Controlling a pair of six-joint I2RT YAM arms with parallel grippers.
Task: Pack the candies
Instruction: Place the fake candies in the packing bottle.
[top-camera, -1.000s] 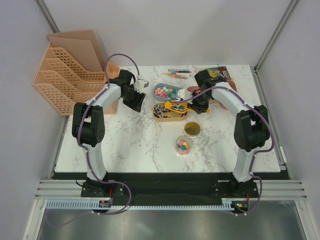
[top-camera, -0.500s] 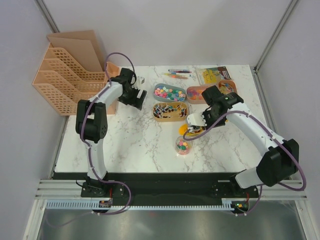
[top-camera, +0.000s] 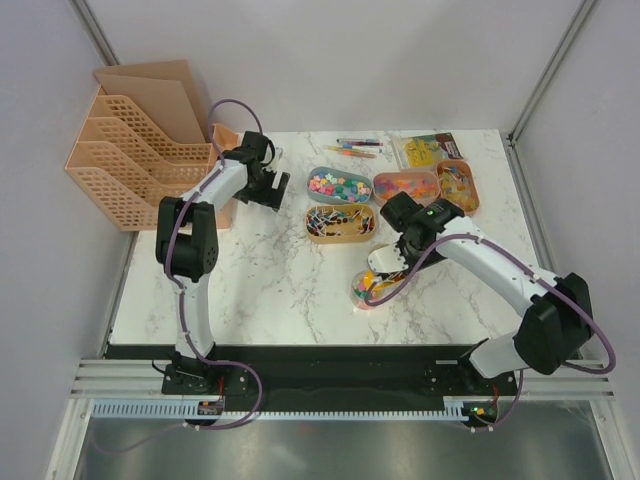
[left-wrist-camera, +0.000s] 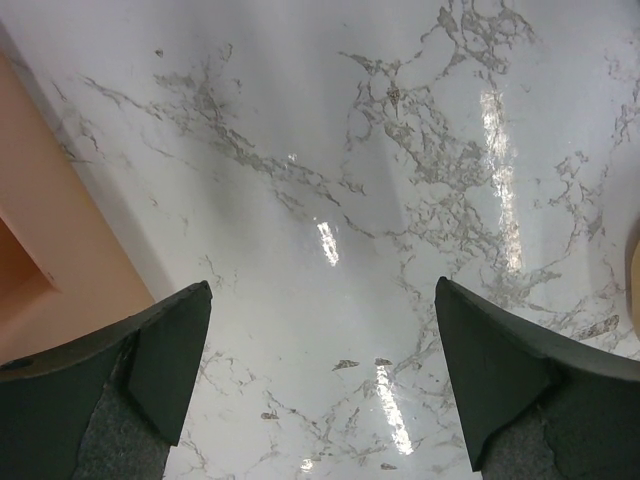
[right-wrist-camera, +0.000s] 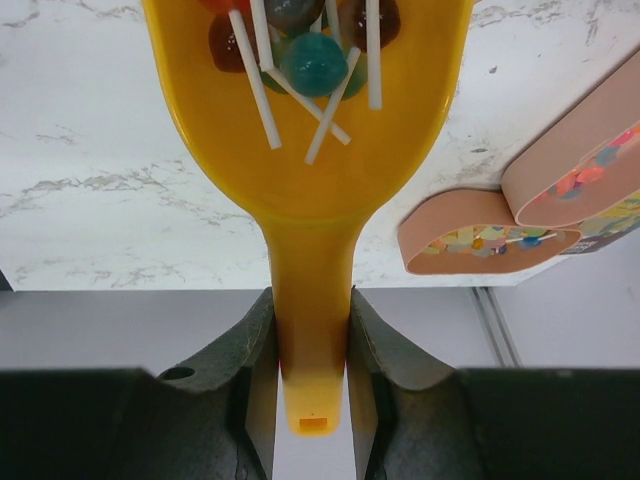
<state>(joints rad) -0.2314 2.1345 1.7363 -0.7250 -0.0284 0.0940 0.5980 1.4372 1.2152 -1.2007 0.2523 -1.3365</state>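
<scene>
From above, a small round jar (top-camera: 367, 291) on the marble table (top-camera: 260, 280) holds candies (top-camera: 367, 289), tiny pieces in pink, green, yellow and orange. More of them fill 4 oval trays beyond the jar: a grey one (top-camera: 337, 185), a tan one, a pink one (top-camera: 405, 186) and an orange one (top-camera: 458, 184). The right arm bends in low, with the right claw (top-camera: 385, 262) just beside the jar. The left claw (top-camera: 275, 185) is well apart from the jar, at the far left.

The left wrist camera shows the left claw spread wide over bare marble, touching nothing.

The right wrist camera shows the right claw clamped on the handle of a yellow scoop (right-wrist-camera: 310, 190). Its bowl carries round sweets on white sticks (right-wrist-camera: 313, 62), blue, red and dark.
</scene>
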